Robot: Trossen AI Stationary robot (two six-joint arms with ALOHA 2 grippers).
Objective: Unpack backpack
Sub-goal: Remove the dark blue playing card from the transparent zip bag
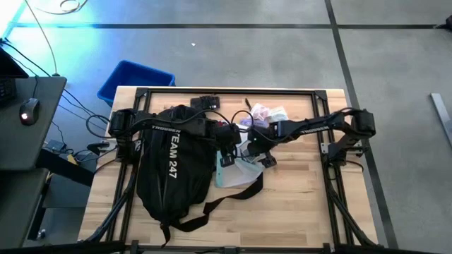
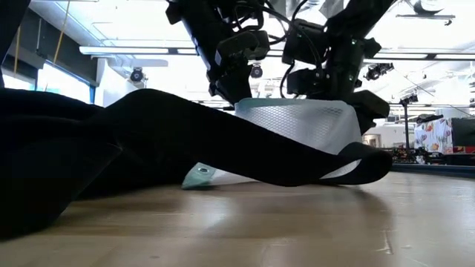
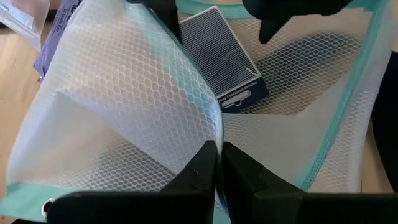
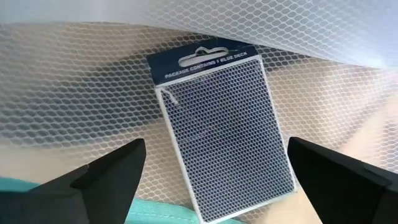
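Backpack; card pack in mesh pouch

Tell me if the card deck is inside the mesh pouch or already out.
Inside. The card deck lies within the mesh pouch, which the left hand pinches open; the right hand stands open above it.

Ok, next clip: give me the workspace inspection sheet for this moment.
Surface: wooden table, bare toward the front right.
Job's things: black backpack lying at left, straps trailing.
Clutter: white mesh pouch holding a blue card deck; packets at the back.
Grippers: left gripper shut on the mesh pouch; right gripper open over the card deck.
Cables: loose leads off the table's left.
Surroundings: blue bin, side desk with mouse.
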